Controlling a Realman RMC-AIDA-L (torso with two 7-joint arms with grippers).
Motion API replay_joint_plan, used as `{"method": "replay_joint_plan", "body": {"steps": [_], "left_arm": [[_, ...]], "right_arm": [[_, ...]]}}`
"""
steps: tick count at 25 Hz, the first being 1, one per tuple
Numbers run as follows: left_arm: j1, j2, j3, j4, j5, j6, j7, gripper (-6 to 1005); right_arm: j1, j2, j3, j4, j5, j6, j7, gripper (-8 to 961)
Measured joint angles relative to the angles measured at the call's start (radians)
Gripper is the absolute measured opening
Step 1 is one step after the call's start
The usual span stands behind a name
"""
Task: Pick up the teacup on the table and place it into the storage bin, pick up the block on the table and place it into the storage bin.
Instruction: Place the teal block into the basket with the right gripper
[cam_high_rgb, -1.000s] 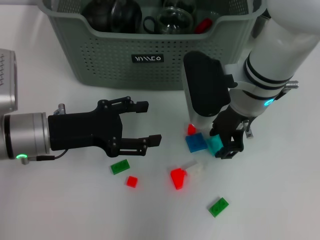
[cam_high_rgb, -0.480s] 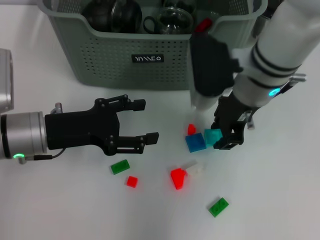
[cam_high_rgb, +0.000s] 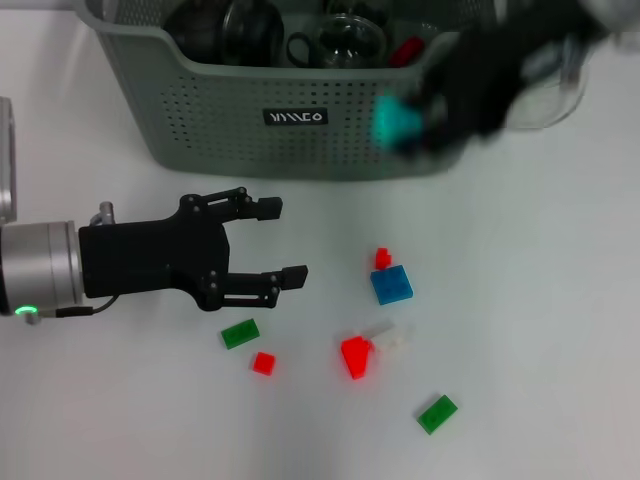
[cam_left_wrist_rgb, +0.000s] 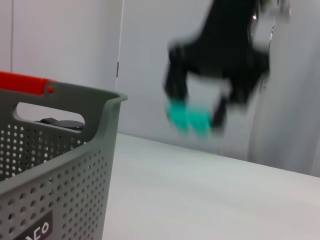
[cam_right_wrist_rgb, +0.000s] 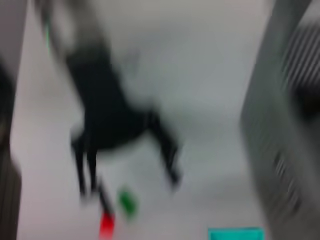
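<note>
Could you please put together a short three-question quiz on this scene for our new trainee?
1. True or false: the right tool holds a teal block raised off the table, level with the front of the storage bin.
2. Which block lies nearest the blue block? A) the small red block B) the far green block C) the red block near the left tool
3. Fill in: the left tool hovers over the table with its fingers ____.

Key: 1 true; 2 A; 3 open.
</note>
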Motion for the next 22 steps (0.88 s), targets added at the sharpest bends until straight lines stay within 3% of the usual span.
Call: {"method": "replay_joint_plan", "body": {"steps": [5, 10, 13, 22], "left_arm": [[0.000, 0.001, 0.000, 0.002, 0.001, 0.001, 0.013, 855], [0.001, 0.001, 0.001, 0.001, 0.003, 0.001, 0.014, 855], [0.001, 0.001, 0.002, -0.001, 0.003, 0.001, 0.014, 855], [0.001, 0.001, 0.000, -0.007, 0.003, 0.000, 0.014, 855]], "right_arm": [[0.081, -0.052, 0.214, 0.015, 0.105, 0.048, 0.099, 446], [0.119, -0.086, 0.209, 0.107, 0.077, 0.271, 0.157, 452], [0.152, -0.088, 0.165, 0.203, 0.010, 0.399, 0.154, 456], [0.268, -0.058, 0.001, 0.575, -0.169, 0.804, 0.143, 467]]}}
